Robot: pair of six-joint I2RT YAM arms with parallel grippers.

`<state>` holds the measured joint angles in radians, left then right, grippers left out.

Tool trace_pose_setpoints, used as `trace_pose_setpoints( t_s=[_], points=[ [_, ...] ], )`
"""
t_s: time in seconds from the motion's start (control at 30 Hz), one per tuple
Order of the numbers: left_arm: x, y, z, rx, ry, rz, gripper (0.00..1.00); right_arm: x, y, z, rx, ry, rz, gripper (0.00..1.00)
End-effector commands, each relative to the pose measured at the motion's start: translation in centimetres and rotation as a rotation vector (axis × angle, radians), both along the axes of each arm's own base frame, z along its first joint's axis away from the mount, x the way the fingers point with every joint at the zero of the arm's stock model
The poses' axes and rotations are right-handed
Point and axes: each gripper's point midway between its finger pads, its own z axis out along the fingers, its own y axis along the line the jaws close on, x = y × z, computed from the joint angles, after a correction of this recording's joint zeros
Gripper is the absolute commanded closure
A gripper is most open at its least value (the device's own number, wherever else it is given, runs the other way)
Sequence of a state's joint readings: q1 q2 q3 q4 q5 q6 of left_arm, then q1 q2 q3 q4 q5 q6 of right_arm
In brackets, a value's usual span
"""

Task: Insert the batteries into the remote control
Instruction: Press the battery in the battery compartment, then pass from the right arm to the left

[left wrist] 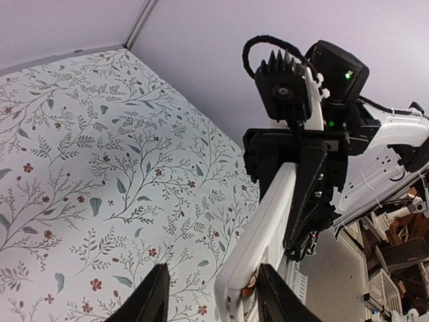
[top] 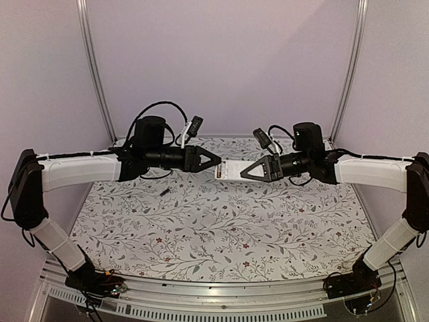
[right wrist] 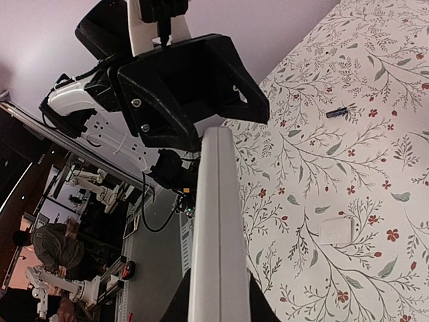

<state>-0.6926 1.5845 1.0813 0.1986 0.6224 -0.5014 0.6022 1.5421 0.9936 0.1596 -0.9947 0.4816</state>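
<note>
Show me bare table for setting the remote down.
Free: the near half of the table, between the arm bases, and the right side under the right arm. Crowded: mid-back, where the left end effector and right end effector meet at the remote, with a battery and a small white plate lying nearby.

**Twin manipulators of one design.** The left arm (top: 80, 171) and right arm (top: 372, 171) have white moulded shells between black joint housings. They are mounted on black bases (top: 352, 288) with coloured wiring exposed. The left gripper (top: 216, 159) and right gripper (top: 244, 172) are matte black, with textured triangular fingers (right wrist: 167, 107) fastened by round screws (right wrist: 137, 102). Black cables (top: 157, 106) arch above each wrist. A finned black camera housing (left wrist: 285, 84) and green indicator lights (left wrist: 346, 75) mark the right wrist.
</note>
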Motion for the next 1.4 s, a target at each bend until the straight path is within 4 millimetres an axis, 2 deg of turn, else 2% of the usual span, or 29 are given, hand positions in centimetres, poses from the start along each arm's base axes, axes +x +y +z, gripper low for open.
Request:
trace_pose_setpoints(
  t_s=[0.0,0.37,0.47,0.5,0.6,0.73,0.77,0.87,0.97,1.07,1.2,1.37],
  points=[
    [0.3,-0.2,-0.9,0.025,0.013,-0.007,0.56,-0.6,0.2,1.7,0.043,-0.052,0.029,1.0],
    [1.1,0.5,-2.3,0.117,-0.017,0.042,0.73,-0.9,0.2,2.3,0.062,-0.048,0.04,1.0],
    [1.2,0.8,-2.6,0.156,-0.033,0.051,0.74,-1.0,0.2,2.5,0.069,-0.048,0.044,1.0],
    [1.2,0.9,-2.6,0.165,-0.042,0.057,0.68,-0.8,0.1,2.5,0.068,-0.046,0.039,1.0],
    [1.0,1.1,-1.6,0.153,-0.069,0.062,0.41,-0.6,0.2,1.9,0.055,-0.032,0.026,1.0],
    [1.4,2.5,0.1,0.17,-0.163,0.116,0.26,0.1,0.0,0.0,0.012,0.023,-0.005,1.0],
    [1.5,3.2,-0.2,0.202,-0.17,0.138,0.23,0.3,-0.1,-0.5,-0.001,0.039,-0.011,1.0],
    [1.4,4.5,-0.5,0.274,-0.225,0.139,0.18,0.2,-0.4,-2.0,-0.056,0.077,-0.01,1.0],
    [0.7,4.5,-1.4,0.395,-0.309,0.111,0.17,-0.1,-1.0,-3.7,-0.15,0.088,-0.012,1.0],
    [-0.9,3.6,-2.6,0.49,-0.37,0.031,0.17,-0.8,-1.5,-4.7,-0.204,0.084,0.019,1.0],
    [-3.6,1.7,-2.1,0.416,-0.377,-0.106,0.2,-1.9,-1.8,-5.4,-0.277,0.067,0.055,1.0],
    [-4.9,0.0,-3.3,0.529,-0.559,-0.105,0.13,-2.2,-1.2,-5.4,-0.276,0.101,0.076,1.0]
  ],
)
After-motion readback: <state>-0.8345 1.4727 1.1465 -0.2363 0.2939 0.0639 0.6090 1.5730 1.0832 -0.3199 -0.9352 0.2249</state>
